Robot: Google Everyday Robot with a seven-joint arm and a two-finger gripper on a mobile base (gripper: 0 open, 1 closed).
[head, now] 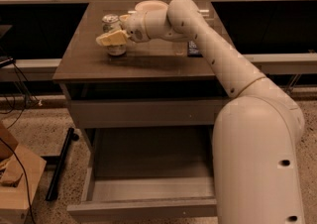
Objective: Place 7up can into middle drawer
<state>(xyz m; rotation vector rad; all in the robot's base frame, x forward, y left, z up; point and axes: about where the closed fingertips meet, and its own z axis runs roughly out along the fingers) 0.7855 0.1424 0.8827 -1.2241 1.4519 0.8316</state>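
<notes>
Reaching across the dark bench [79, 67], my white arm [213, 54] has the tool [113, 38] at the 7up can [111, 21], which stands upright on the bench's front left part. The tool's pale tip lies across the can's middle and hides most of its body; I cannot tell whether it grips the can. Below the benchtop, the middle drawer [143, 209] stands pulled out. A pale bowl [148, 6] sits behind my arm.
</notes>
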